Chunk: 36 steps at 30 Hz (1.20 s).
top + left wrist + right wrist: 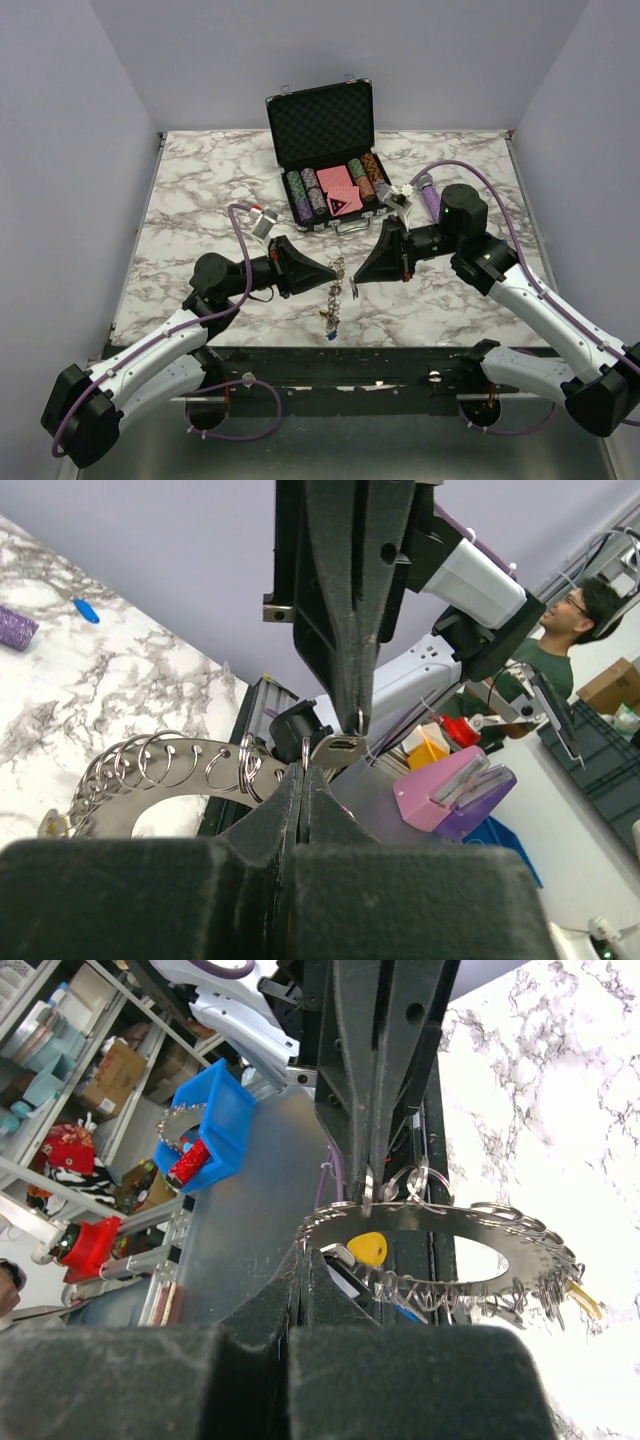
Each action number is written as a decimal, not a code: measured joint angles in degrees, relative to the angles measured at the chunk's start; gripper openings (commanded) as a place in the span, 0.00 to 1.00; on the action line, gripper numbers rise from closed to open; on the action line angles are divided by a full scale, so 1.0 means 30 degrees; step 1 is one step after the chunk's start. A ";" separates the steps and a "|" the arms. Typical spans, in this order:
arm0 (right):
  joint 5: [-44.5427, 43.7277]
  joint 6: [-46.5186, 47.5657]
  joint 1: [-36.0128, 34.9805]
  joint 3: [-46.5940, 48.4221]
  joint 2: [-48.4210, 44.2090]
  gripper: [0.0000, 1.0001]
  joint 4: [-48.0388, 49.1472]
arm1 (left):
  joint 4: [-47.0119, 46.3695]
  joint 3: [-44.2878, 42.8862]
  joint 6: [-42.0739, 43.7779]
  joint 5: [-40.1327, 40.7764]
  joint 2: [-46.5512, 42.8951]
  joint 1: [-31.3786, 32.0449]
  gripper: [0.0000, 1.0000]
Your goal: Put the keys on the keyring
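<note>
Both grippers meet above the front edge of the table (200, 200), jaws pressed together: the left gripper (303, 772) pinches a small split ring (305, 748) on the rim of the keyring (150, 802), held in the air, and the right gripper (355, 712) pinches a silver key (342, 748) against it. Threading seems in hand; next the key's hole must slide onto the ring's coil. Neighbouring rings crowd the spot; the chip case (322, 150) and purple microphone (430, 198) lie well behind.
</note>
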State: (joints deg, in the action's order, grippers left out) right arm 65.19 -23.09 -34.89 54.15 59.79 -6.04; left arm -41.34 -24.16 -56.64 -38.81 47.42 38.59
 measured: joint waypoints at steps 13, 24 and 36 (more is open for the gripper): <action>-0.0583 0.2586 0.0000 0.0437 0.0233 0.00 -0.1537 | -0.2623 0.0765 0.0503 -0.1093 0.0182 -0.0328 0.00; -0.0262 0.3315 0.0000 0.0583 0.0627 0.00 -0.1413 | -0.5566 0.1457 0.0911 -0.1158 0.0393 -0.0335 0.00; 0.0597 0.4386 -0.0007 0.1617 0.1078 0.00 -0.1377 | -0.9165 0.1792 0.0554 -0.1144 0.2084 -0.0342 0.00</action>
State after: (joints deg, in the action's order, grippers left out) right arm 66.98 -9.93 -34.92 59.00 63.02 -10.17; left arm -68.84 -18.79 -54.98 -42.24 53.67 37.56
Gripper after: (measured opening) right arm 0.006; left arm 0.007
